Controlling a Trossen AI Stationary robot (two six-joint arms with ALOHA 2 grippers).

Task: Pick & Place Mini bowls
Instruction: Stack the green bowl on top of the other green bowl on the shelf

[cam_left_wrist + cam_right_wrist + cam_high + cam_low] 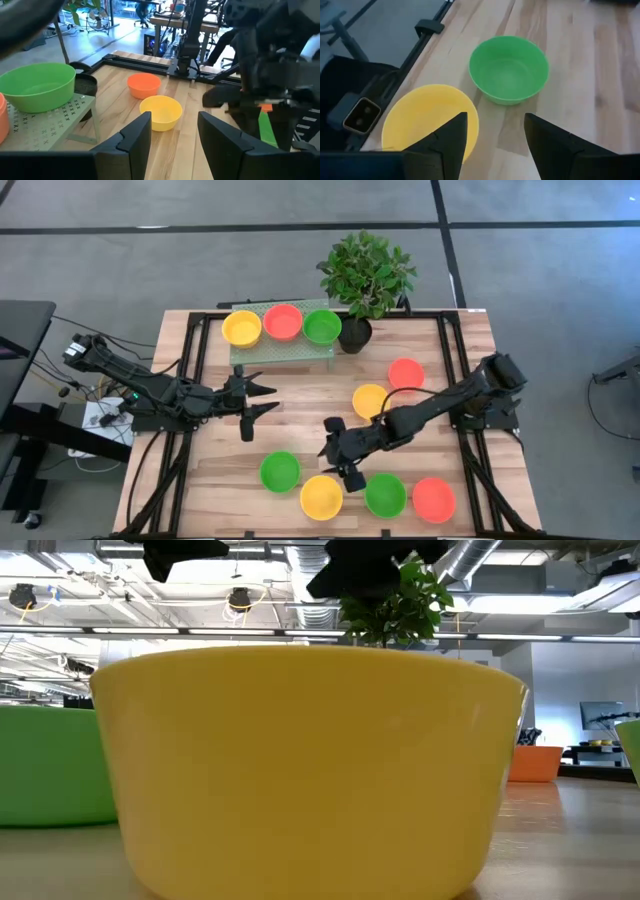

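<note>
Three mini bowls, yellow (241, 328), red (282, 322) and green (322, 326), stand on a pale green rack (285, 352) at the far side. A red (406, 373) and a yellow bowl (370, 400) stand mid-right. Green (280, 471), yellow (321, 496), green (385, 494) and red (434, 499) bowls stand upright along the near edge. My left gripper (262, 401) is open and empty, just in front of the rack. My right gripper (338, 451) is open and empty above the table between the near-edge bowls. Its wrist view shows the yellow (427, 125) and green (509, 70) bowls ahead.
A potted plant in a black pot (362, 280) stands at the far side, right of the rack. Black frame rails (196, 350) run along the table's left and right sides. The near yellow bowl fills the low view (300, 770). Bare wood lies at the table's centre-left.
</note>
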